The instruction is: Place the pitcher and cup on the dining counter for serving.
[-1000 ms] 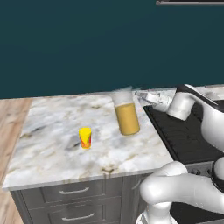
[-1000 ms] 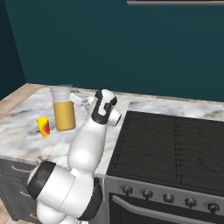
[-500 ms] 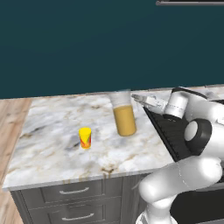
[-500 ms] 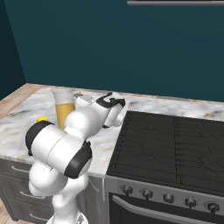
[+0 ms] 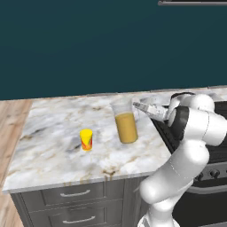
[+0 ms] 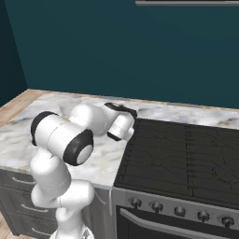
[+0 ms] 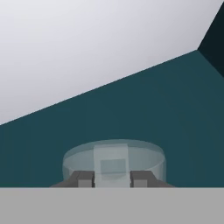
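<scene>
Above the marble counter (image 5: 53,133), over dark drawers with silver handles, the pitcher (image 5: 126,124) is held in the air near the right edge, beside the black stove (image 6: 186,154) — amber liquid fills its lower part. At its rim sits the tool (image 7: 113,178), reaching in from the stove side; in the hand view its two dark tips clamp a clear tab of the pitcher's glass top. Left of the pitcher, apart from it, the small yellow cup (image 5: 86,139) stands upright toward the front edge.
</scene>
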You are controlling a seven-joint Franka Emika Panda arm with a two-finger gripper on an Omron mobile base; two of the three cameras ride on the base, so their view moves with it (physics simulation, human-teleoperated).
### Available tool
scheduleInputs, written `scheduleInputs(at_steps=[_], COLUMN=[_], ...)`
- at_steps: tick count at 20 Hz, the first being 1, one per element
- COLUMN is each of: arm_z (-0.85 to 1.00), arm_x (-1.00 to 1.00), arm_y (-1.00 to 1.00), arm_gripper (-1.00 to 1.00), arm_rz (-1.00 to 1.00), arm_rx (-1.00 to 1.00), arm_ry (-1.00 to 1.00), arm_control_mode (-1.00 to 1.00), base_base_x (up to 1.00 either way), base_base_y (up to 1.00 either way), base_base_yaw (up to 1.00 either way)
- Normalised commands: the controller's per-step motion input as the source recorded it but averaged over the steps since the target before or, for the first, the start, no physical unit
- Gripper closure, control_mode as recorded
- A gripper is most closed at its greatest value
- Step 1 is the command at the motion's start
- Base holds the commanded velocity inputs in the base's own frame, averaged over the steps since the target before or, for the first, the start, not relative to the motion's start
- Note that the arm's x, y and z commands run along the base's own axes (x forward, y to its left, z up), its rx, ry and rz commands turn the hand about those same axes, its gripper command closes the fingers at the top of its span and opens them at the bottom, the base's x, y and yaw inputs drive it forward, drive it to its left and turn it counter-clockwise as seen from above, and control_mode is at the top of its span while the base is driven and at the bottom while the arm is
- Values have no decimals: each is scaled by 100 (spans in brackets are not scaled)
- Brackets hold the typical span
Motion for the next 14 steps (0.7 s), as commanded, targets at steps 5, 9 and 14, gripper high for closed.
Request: scheduleInputs(at_steps=[5, 9, 14], arm_z=[-36, -32, -32], arm_x=[1, 10, 5], arm_y=[5, 14, 21], arm_gripper=[100, 100, 100], arm_rz=[0, 0, 0], arm_rx=[1, 4, 4], arm_ry=[-3, -7, -11], arm_control_mode=[-100, -100, -100], base_base_x=[0, 0, 0], base_base_y=[0, 0, 0], base_base_yaw=[0, 0, 0])
